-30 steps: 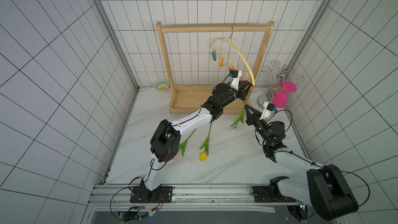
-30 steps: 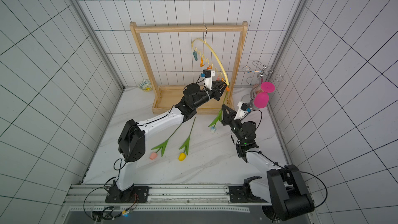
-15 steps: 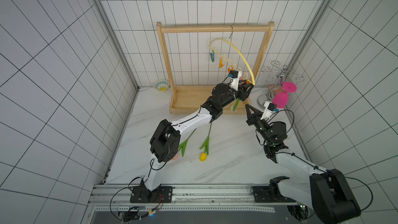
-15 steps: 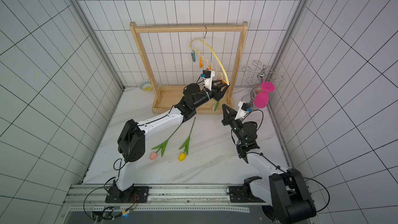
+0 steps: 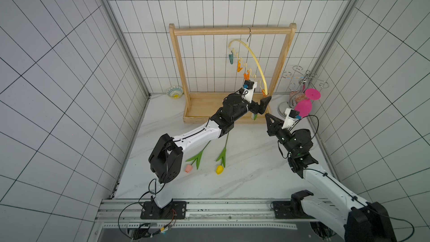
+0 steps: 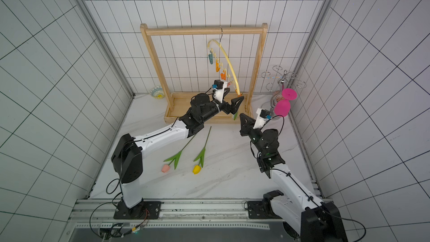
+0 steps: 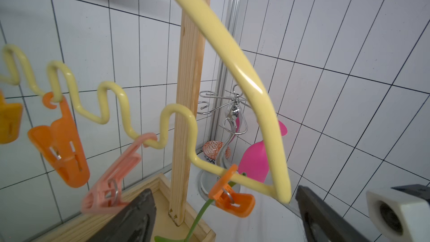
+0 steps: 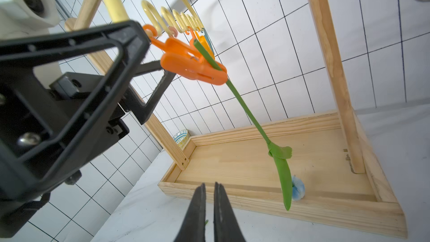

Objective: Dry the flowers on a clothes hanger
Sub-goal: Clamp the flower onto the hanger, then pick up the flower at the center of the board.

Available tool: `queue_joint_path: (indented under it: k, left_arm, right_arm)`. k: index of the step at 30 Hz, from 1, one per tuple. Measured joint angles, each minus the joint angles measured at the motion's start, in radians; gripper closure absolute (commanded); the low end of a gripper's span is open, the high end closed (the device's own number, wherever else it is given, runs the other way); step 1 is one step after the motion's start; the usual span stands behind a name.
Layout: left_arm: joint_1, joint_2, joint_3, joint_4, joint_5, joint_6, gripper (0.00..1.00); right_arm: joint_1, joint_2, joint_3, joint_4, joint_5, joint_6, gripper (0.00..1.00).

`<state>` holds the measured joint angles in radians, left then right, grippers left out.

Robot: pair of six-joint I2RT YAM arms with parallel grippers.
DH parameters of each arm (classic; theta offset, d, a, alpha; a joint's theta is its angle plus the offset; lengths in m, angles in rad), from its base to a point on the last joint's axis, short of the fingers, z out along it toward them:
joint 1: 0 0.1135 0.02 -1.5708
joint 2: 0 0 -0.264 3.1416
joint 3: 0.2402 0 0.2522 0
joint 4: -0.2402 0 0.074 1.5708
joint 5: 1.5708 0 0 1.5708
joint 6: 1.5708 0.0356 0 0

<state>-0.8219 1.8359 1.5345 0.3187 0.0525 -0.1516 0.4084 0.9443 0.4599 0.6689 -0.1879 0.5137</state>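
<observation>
The clothes hanger (image 5: 256, 61) (image 6: 229, 61) (image 7: 244, 71) (image 8: 111, 1), pale yellow, hangs tilted from the rack's top bar. Its end orange clip (image 7: 232, 199) (image 8: 193, 66) grips the green stem (image 8: 246, 108) of a pale blue tulip, whose head (image 8: 297, 188) rests in the rack's tray. My left gripper (image 5: 261, 94) (image 6: 235, 96) (image 7: 223, 189) stands open, one finger on each side of that clip. My right gripper (image 5: 267, 114) (image 6: 241, 114) (image 8: 209, 185) is barely open, empty, just in front of the tray. The pink tulip (image 5: 188, 168) (image 6: 165, 168) and the yellow tulip (image 5: 219, 169) (image 6: 196, 169) lie on the table.
The wooden rack (image 5: 179, 66) (image 6: 151, 66) stands against the back wall. A silver swirly stand (image 5: 302, 77) with magenta goblets (image 5: 302, 108) stands at the back right, close behind my right arm. A small patterned bowl (image 5: 174, 91) sits left of the rack.
My left gripper has gone from shut to wide open around the end clip. My right gripper's jaws have parted slightly and let go of the stem, which now hangs from the clip.
</observation>
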Motion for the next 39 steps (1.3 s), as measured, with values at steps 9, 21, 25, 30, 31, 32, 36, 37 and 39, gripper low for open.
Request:
queue_joint_path:
  k: [9,21,25,30,31,32,36,37,39]
  left_arm:
    - [0.005,-0.272,-0.211,-0.146,-0.109,0.029,0.01]
    - [0.093,-0.528,-0.400,-0.280,-0.131,-0.149,0.01]
    - [0.207,-0.559,-0.500,-0.341,-0.229,-0.356,0.01]
    - [0.311,-0.475,-0.754,-0.341,-0.309,-0.547,0.01]
    - [0.319,-0.454,-0.798,-0.344,-0.325,-0.569,0.01]
    - [0.322,-0.443,-0.826,-0.349,-0.337,-0.586,0.01]
    - [0.336,-0.442,-0.867,-0.351,-0.386,-0.629,0.01]
    - [0.337,-0.448,-0.868,-0.338,-0.404,-0.640,0.01]
    - [0.338,-0.467,-0.878,-0.319,-0.437,-0.661,0.01]
  right_arm:
    - [0.061,-0.097,0.050,-0.229,0.061,-0.021,0.80]
    - [0.308,-0.004,0.206,-0.500,0.163,-0.097,0.69]
    - [0.432,0.103,0.263,-0.631,0.326,-0.046,0.65]
    - [0.575,0.308,0.341,-0.748,0.533,0.076,0.54]
    - [0.591,0.357,0.360,-0.765,0.560,0.107,0.54]
    - [0.599,0.397,0.378,-0.777,0.575,0.129,0.54]
    - [0.602,0.602,0.497,-0.843,0.618,0.222,0.54]
    - [0.601,0.648,0.529,-0.854,0.619,0.240,0.55]
    - [0.601,0.727,0.583,-0.867,0.610,0.271,0.56]
